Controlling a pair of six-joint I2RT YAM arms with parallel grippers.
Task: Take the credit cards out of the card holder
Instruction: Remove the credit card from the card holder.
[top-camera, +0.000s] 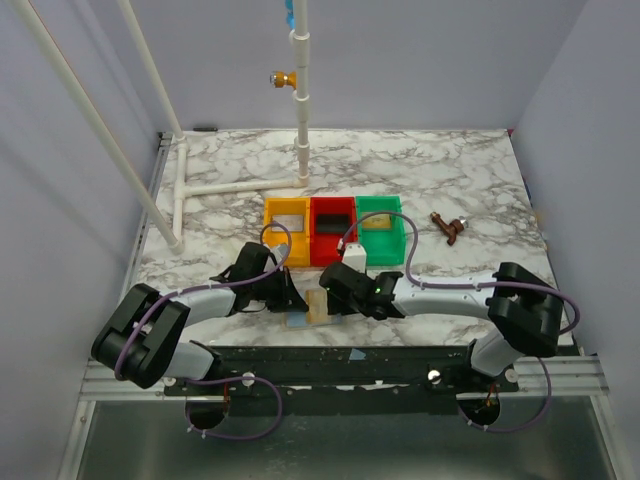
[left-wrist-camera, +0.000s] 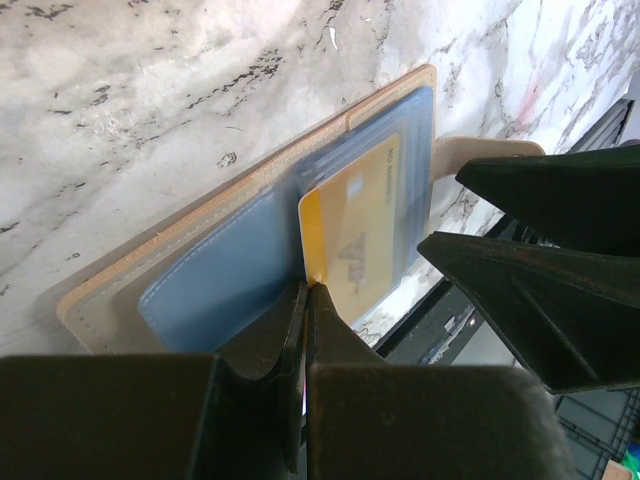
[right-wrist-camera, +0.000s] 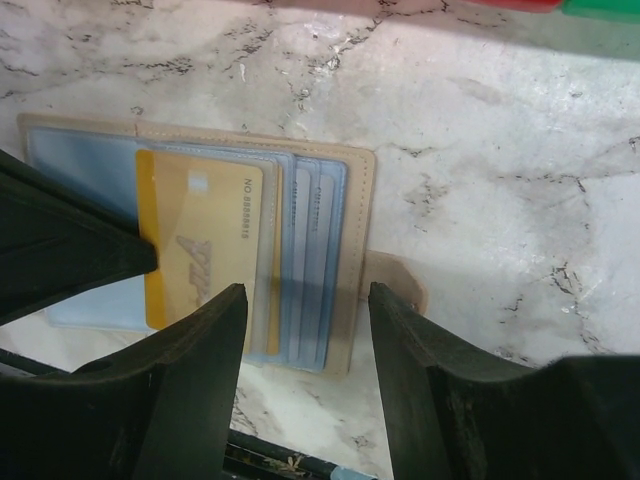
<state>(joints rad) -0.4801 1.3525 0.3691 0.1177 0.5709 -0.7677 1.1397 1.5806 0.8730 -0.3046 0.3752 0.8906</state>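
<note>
The card holder (right-wrist-camera: 355, 250) lies open and flat near the table's front edge, grey-blue lining up, its tan snap tab (right-wrist-camera: 398, 282) to the right. A yellow credit card (right-wrist-camera: 200, 240) sits in a clear sleeve, only its orange edge sticking out. My left gripper (left-wrist-camera: 305, 287) is shut, and its tips are at the orange edge of that credit card (left-wrist-camera: 360, 230) without pinching it. My right gripper (right-wrist-camera: 308, 295) hangs open just above the holder's slotted half, one finger over the card and the other over the tab. From above, both grippers (top-camera: 295, 300) (top-camera: 337, 297) meet over the holder (top-camera: 312, 310).
Yellow (top-camera: 287, 228), red (top-camera: 333, 228) and green (top-camera: 380, 225) trays stand in a row behind the grippers, each with a flat card in it. The white block (top-camera: 355, 257) before them is part of my right arm. A brown object (top-camera: 448, 228) lies at the right. White pipes (top-camera: 240, 187) stand at the back left.
</note>
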